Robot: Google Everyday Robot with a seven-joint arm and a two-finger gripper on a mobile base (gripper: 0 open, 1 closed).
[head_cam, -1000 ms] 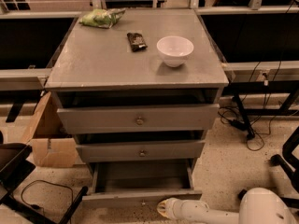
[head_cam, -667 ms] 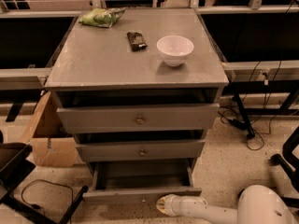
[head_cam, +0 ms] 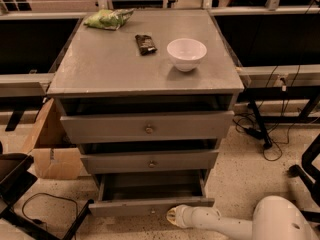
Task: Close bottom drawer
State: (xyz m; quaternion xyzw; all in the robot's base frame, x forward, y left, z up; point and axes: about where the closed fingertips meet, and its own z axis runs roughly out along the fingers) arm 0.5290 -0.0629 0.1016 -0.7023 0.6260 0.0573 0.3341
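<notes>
The grey cabinet [head_cam: 145,69] has three drawers. The bottom drawer [head_cam: 150,206] stands pulled out, its plain grey inside [head_cam: 152,185] showing behind the slim front panel. Its knob is not clear to see. The middle drawer [head_cam: 150,161] and top drawer [head_cam: 147,127] sit pushed in, each with a small brass knob. My white arm [head_cam: 235,223] reaches in from the lower right along the floor. The gripper [head_cam: 173,216] is at the arm's tip, right against the lower right part of the bottom drawer's front panel.
On the cabinet top lie a white bowl [head_cam: 186,53], a dark snack packet [head_cam: 145,44] and a green bag [head_cam: 107,18]. A cardboard box [head_cam: 50,146] stands to the left of the cabinet. Cables [head_cam: 265,134] and a chair base [head_cam: 305,169] are at the right. A black frame [head_cam: 30,204] lies at the lower left.
The arm's tip has stayed at the bottom drawer's front. The drawer is still pulled out but a little less than before.
</notes>
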